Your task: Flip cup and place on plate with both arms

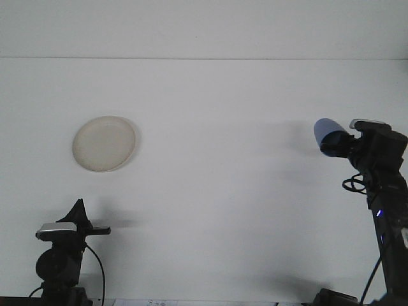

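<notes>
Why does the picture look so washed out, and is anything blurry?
Front view: flat, even light on the white table gives only faint shadows, one beside the plate and one by the left tool; the blue cup in the right tool looks soft-edged; no harsh glare.

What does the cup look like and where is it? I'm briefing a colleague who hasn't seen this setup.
On the white table's right side, the right gripper holds it tilted above the surface. It is the blue cup, the only coloured item.
</notes>
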Controlling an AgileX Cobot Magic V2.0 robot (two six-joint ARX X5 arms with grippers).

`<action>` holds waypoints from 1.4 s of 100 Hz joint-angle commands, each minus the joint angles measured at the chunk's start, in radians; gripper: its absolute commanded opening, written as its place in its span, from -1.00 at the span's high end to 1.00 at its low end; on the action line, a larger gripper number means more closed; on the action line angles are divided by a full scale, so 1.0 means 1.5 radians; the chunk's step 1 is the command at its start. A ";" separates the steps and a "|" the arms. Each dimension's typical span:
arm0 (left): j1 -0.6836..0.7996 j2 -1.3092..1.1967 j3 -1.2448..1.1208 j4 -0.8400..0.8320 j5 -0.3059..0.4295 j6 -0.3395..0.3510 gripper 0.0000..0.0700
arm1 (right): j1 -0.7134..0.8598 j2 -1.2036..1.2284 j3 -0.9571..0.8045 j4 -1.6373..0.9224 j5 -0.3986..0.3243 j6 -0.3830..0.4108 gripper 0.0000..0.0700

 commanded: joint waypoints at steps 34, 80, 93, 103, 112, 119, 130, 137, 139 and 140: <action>0.000 -0.001 -0.012 0.007 0.001 0.005 0.97 | 0.330 -0.020 0.182 -0.456 0.081 0.015 0.99; 0.000 -0.001 -0.012 0.007 0.001 0.005 0.97 | 0.563 0.179 0.218 -0.543 0.082 0.015 0.99; 0.000 -0.001 -0.012 0.007 0.001 0.005 0.97 | 0.590 0.217 0.218 -0.526 0.082 0.017 0.99; 0.000 -0.001 -0.012 0.007 0.001 0.005 0.97 | 0.601 0.237 0.219 -0.518 0.082 0.018 0.99; 0.000 -0.001 -0.012 0.007 0.001 0.005 0.97 | 0.608 0.252 0.221 -0.516 0.082 0.019 0.99; 0.000 -0.001 -0.012 0.007 0.001 0.005 0.97 | 0.610 0.260 0.221 -0.515 0.082 0.019 0.99; 0.000 -0.001 -0.012 0.007 0.001 0.005 0.97 | 0.611 0.263 0.221 -0.513 0.082 0.019 0.96; 0.000 -0.001 -0.012 0.007 0.001 0.005 0.97 | 0.611 0.263 0.224 -0.511 0.082 0.024 0.60; 0.000 -0.001 -0.012 0.007 0.001 0.005 0.97 | 0.611 0.263 0.226 -0.512 0.082 0.026 0.44; 0.000 -0.001 -0.012 0.007 0.001 0.005 0.97 | 0.611 0.263 0.226 -0.512 0.082 0.028 0.37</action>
